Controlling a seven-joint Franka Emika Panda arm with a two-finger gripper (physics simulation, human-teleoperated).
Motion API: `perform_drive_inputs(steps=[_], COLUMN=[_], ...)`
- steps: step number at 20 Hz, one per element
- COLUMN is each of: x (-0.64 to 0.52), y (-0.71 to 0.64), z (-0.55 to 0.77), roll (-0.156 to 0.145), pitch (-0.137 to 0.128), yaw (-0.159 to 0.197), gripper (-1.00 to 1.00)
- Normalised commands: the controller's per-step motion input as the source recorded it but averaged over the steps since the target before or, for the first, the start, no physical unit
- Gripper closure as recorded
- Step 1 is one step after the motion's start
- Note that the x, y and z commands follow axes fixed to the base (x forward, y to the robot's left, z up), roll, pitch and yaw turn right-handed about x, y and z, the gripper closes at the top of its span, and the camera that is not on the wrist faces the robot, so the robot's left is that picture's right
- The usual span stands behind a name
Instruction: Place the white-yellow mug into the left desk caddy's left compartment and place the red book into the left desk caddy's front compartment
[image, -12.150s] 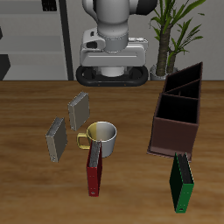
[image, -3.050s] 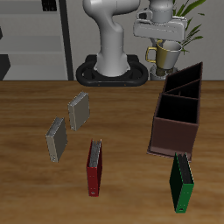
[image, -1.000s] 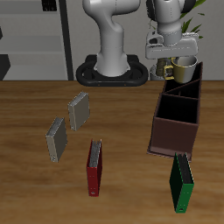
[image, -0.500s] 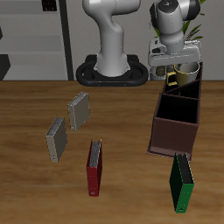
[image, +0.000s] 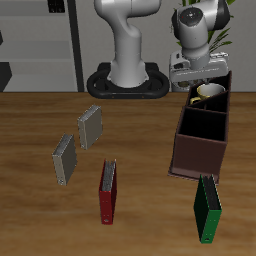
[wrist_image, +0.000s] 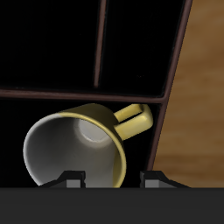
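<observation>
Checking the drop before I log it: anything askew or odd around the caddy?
No. The mug sits upright in the far end section of the caddy, mouth up. The gripper is just above it. The red book is on the table.

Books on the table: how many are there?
4. Two grey books, one farther back, one nearer; the red book and the green book stand near the front edge. None seems hidden.
</observation>
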Motion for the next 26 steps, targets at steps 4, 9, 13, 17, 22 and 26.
perform_drive_inputs(steps=[4,9,13,17,22,26], x=[0.03,-0.06,0.08,0.33,0.47,0.58], y=[-0.02,-0.04,-0.20,-0.50,-0.60,-0.53], z=[0.00,0.31,0.46,0.46,0.40,0.31], roll=[-0.003,-0.005,-0.048,-0.140,-0.159,-0.093], pitch=[0.021,-0.052,-0.089,-0.059,-0.029,0.037], yaw=[0.009,0.002,0.007,0.004,0.011,0.041], gripper=[-1.00,-1.00,-1.00,-1.00,-1.00,-1.00])
